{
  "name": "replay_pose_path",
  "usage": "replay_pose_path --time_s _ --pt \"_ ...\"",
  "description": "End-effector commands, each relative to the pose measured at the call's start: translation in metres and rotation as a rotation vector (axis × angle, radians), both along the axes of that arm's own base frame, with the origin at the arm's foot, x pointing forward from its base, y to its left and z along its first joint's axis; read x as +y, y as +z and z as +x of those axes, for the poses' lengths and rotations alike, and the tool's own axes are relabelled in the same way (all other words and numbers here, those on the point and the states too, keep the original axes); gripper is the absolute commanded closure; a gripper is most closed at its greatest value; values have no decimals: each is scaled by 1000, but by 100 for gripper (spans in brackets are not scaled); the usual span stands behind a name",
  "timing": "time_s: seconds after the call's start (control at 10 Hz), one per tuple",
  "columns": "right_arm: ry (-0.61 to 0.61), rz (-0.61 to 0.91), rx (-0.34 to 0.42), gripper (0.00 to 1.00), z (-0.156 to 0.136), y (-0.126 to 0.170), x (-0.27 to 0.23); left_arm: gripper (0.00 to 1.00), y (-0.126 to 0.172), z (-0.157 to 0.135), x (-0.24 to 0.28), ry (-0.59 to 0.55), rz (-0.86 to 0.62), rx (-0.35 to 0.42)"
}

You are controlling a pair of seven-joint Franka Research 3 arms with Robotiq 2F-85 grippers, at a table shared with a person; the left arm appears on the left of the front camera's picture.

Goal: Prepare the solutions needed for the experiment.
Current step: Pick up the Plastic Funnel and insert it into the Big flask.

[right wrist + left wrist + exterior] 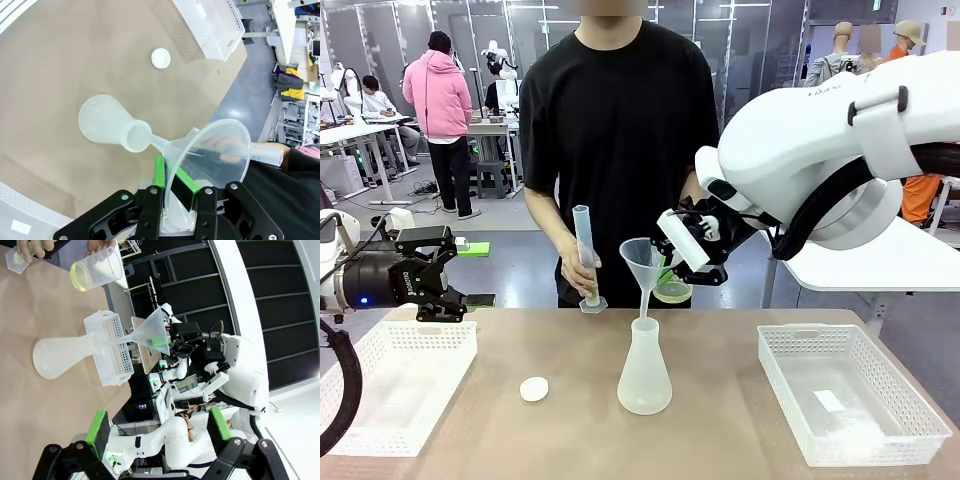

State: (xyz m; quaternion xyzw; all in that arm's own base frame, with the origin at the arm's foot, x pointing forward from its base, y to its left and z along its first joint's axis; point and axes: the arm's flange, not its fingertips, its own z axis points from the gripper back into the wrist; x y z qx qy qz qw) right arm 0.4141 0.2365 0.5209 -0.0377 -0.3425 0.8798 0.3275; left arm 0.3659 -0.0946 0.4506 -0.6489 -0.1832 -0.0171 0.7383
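1. The left arm [340, 285] comes in low from the left side, with its wrist about level.
2. The left gripper [472, 272] points toward the middle, its fingers [97, 432] spread wide and holding nothing.
3. The right arm [820, 140] reaches in high from the right, with its wrist bent downward.
4. The right gripper [672, 262] has its fingers [159, 172] clamped on the rim of a funnel [642, 258].
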Motion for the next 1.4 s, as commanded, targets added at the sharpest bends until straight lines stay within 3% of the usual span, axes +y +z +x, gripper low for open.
replay_pose_path --time_s 0.0,0.9,1.0,1.1,1.2,1.3 --pt "2 -6 -22 94 9 -10 2 0 3 0 -2 3 -23 8" --pt "-8 -32 28 94 16 -40 4 0 3 0 -2 3 -23 8" --pt "-14 -23 32 78 16 -41 4 0 3 0 -2 3 -23 8" --pt "-11 -16 32 74 16 -41 4 0 3 0 -2 3 -23 8" --pt "-10 -14 34 58 15 -40 3 0 3 0 -2 3 -23 8" --pt "-15 -8 35 56 15 -38 3 0 3 0 -2 3 -23 8"
